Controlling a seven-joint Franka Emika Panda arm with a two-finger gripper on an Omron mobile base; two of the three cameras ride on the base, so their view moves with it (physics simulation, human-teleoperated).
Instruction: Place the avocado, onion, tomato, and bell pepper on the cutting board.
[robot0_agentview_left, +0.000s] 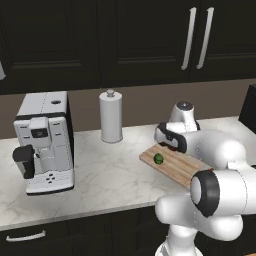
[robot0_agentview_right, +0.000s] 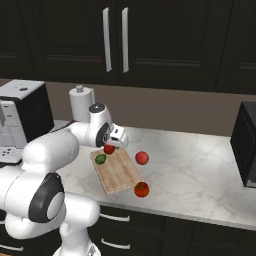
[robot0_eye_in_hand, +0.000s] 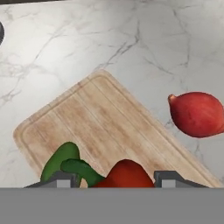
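Fingers (robot0_eye_in_hand: 113, 177) closed on a red bell pepper (robot0_eye_in_hand: 124, 175) with green stem, held above the far end of the cutting board (robot0_agentview_right: 117, 175). Avocado (robot0_agentview_right: 100, 159) sat on the board near that end, just beside the pepper. Red onion (robot0_agentview_right: 142, 158) lay on the marble surface (robot0_agentview_right: 190, 170) right of the board. Tomato (robot0_agentview_right: 141, 189) rested at the board's near corner, maybe touching its edge. Coffee machine (robot0_agentview_left: 45, 142) and paper towel roll (robot0_agentview_left: 110, 117) stood well apart.
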